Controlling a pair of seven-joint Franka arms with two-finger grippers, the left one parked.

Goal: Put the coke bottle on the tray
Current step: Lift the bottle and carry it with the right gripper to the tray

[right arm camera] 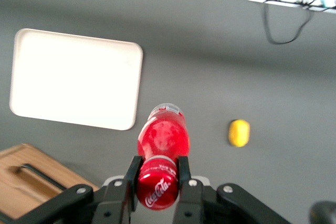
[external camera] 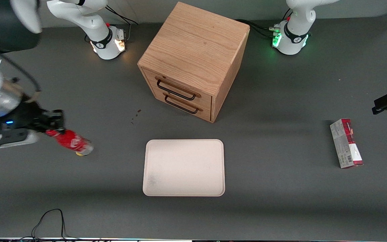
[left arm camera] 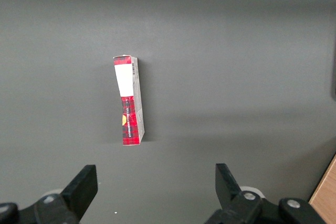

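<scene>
Pinching the coke bottle near its cap end, the claw holds it tilted, base pointing away, well clear of the table. Light, rigid, slick plastic: the neck grip suits. The tray lies nearby.

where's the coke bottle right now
The coke bottle is held at its cap end in the gripper, shut on it, at the working arm's end of the table, beside the tray but not on it.
</scene>
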